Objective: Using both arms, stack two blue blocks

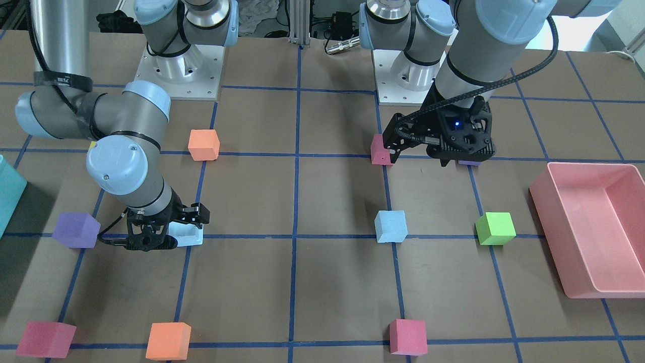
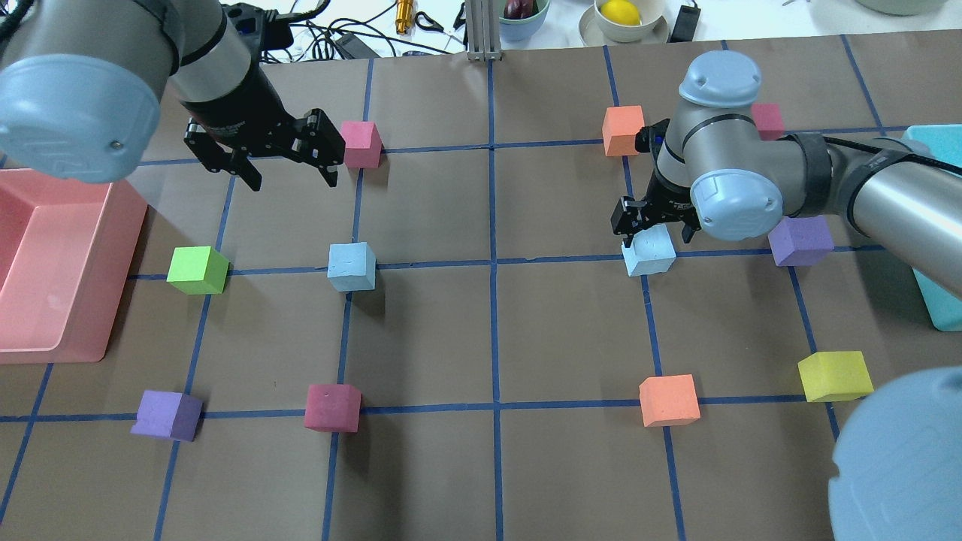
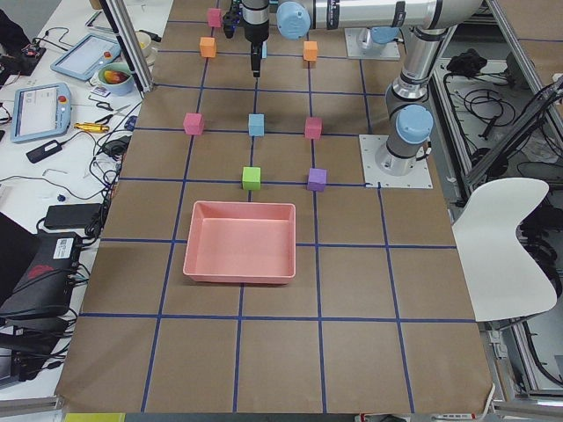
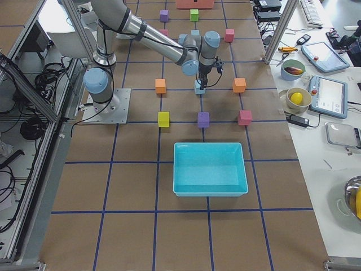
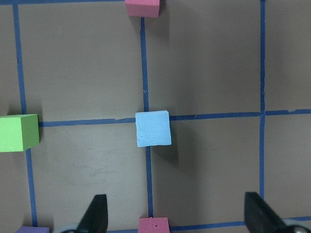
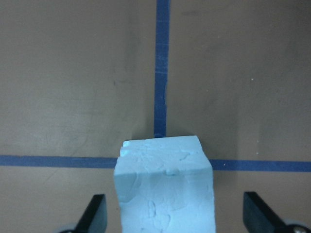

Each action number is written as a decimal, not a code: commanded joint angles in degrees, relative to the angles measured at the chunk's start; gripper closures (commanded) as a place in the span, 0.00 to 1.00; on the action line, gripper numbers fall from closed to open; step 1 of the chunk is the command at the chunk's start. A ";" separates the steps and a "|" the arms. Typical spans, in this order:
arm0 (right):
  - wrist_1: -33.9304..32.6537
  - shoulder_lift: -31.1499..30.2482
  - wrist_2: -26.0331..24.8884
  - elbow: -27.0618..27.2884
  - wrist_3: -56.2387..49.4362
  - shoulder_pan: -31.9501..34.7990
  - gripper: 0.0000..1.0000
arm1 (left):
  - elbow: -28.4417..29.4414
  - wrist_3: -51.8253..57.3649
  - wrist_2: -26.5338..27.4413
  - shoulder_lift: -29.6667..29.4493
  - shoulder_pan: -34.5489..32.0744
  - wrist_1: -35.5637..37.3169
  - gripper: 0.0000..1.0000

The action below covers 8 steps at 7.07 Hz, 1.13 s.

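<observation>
One pale blue block [image 2: 351, 266] sits on a grid crossing in the left half of the table; it also shows in the front view [image 1: 391, 226] and the left wrist view [image 5: 153, 128]. My left gripper [image 2: 293, 179] is open and empty, raised above the table behind that block, beside a crimson cube [image 2: 361, 143]. The second blue block [image 2: 648, 253] sits on the table in the right half. My right gripper [image 2: 654, 239] is lowered over it, jaws open on either side. In the right wrist view the block [image 6: 165, 187] stands between the spread fingers without touching them.
A pink bin [image 2: 120, 225] lies at the left edge and a teal bin [image 2: 936, 300] at the right edge. A green cube [image 2: 197, 269], purple cube [image 2: 800, 240], orange cubes [image 2: 624, 129] [image 2: 669, 400], yellow cube [image 2: 834, 376], crimson cube [image 2: 332, 407] and another purple cube [image 2: 167, 414] dot the grid.
</observation>
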 commanded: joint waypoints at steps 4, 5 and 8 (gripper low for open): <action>-2.92 1.18 1.76 -0.06 0.42 -0.01 1.00 | -18.16 -0.46 0.27 -9.06 -1.44 32.03 0.00; -2.83 0.91 1.67 -0.32 0.51 -0.01 1.00 | -18.46 -0.47 3.31 -10.57 -1.44 33.52 0.00; 5.85 -3.83 2.29 -3.66 15.14 8.29 1.00 | -18.38 -0.90 6.25 -13.73 -1.43 34.23 0.00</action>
